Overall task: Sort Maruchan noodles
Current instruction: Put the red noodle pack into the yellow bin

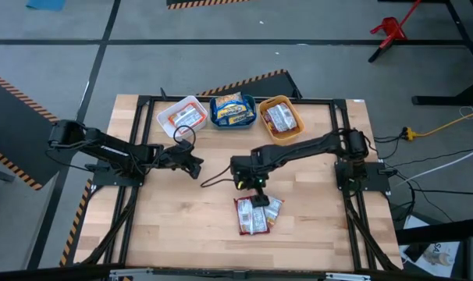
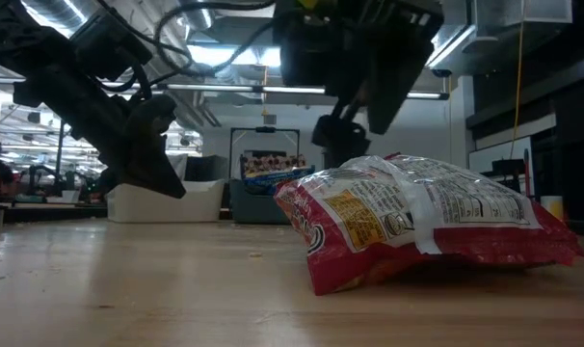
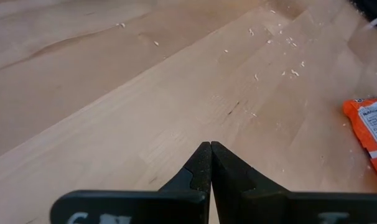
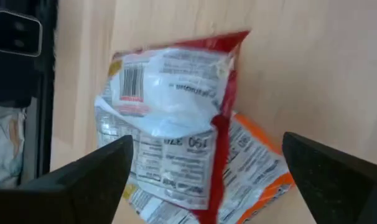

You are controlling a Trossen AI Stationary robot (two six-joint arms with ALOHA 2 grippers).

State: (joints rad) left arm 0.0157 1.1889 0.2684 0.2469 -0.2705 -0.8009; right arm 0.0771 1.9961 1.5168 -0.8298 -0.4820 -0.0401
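A small pile of noodle packets [image 1: 256, 215] lies flat on the table's near middle. A red-maroon packet [image 4: 176, 118] lies face down on top of an orange one [image 4: 257, 168]. The red one lies right of centre in the low view [image 2: 417, 222]. My right gripper [image 4: 207, 143] hovers open just above the pile, one finger to each side of the red packet; it also shows in the high view [image 1: 258, 197]. My left gripper [image 1: 193, 164] is shut and empty, low over bare wood left of centre [image 3: 210, 149]. An orange packet's end [image 3: 370, 127] shows beyond it.
Three bins stand in a row at the table's far edge: a white one [image 1: 182, 115], a teal one [image 1: 232, 109] and an orange one [image 1: 281, 119], each with packets inside. Bare wood lies to the left and right of the pile. Crumbs dot the wood [image 3: 282, 56].
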